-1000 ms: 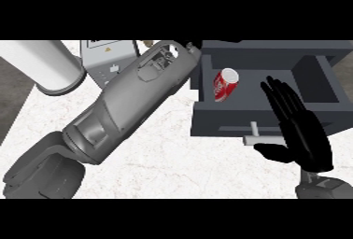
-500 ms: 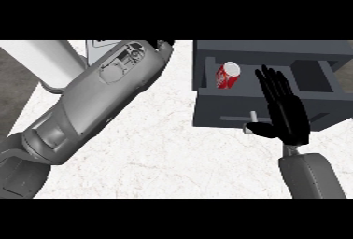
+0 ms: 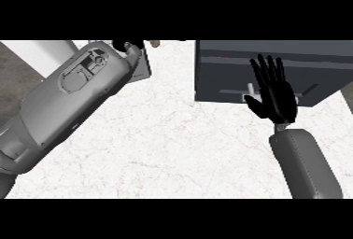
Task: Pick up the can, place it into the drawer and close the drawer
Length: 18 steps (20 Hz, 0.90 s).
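Observation:
The grey drawer unit (image 3: 214, 74) stands at the upper right of the marble counter (image 3: 172, 140). Its front panel sits nearly flush with the body, and only a thin dark slit shows along its top. Only a thin red sliver of the can shows in the slit. My right hand (image 3: 274, 95) lies flat on the drawer front, fingers straight and pointing away from me, covering part of the pale handle (image 3: 247, 89). My left forearm (image 3: 69, 102) crosses the left side of the view. Only a black sliver of my left hand (image 3: 127, 45) shows at the top edge.
A white cylinder (image 3: 52, 50) stands at the upper left by the counter's edge. A grey flat object (image 3: 143, 70) lies partly under my left wrist, with a small tan thing (image 3: 156, 43) beyond it. Dark floor (image 3: 14, 74) borders the counter on the left.
The drawer has slid in, from open with the red can showing inside to almost shut, with the can nearly hidden. My right hand moved forward with the drawer front.

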### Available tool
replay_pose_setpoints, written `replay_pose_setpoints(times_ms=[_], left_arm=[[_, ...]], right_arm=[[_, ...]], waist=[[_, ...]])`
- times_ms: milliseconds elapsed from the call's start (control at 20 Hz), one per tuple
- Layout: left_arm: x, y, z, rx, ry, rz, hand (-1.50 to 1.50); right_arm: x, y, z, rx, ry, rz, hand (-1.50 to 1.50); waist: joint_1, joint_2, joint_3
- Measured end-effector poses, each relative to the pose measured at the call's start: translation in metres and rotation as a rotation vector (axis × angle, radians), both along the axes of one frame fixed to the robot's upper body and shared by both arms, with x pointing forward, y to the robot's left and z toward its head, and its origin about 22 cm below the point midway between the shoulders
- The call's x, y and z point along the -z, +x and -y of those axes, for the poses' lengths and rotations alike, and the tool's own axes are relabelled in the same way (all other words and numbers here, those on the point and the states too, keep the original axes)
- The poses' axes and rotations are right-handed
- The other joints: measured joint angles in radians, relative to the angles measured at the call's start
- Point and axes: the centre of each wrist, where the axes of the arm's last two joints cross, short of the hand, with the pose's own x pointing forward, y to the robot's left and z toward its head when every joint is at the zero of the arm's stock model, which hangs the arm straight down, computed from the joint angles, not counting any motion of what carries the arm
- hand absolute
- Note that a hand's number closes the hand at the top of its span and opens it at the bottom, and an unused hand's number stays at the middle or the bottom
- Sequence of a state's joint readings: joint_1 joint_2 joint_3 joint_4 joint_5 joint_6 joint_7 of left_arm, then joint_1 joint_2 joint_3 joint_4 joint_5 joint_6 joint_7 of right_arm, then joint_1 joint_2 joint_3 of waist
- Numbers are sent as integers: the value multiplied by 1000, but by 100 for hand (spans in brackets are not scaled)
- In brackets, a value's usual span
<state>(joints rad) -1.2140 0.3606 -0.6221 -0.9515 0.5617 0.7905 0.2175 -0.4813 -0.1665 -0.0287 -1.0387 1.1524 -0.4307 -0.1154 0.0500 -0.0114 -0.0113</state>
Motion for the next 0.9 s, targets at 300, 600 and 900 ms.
replay_pose_setpoints(times_ms=[300, 600, 900], left_arm=[[2, -13, -19, -4, 1, -17, -150], [8, -24, -28, 2, 6, -26, -150], [23, -33, -41, 11, 12, -33, -150]], right_arm=[[14, 22, -8, 43, 2, 67, -150], [14, 40, -15, 82, 10, 133, -150], [0, 58, -21, 141, 19, 177, -150]], waist=[[3, 2, 5], [2, 5, 9], [3, 8, 11]])
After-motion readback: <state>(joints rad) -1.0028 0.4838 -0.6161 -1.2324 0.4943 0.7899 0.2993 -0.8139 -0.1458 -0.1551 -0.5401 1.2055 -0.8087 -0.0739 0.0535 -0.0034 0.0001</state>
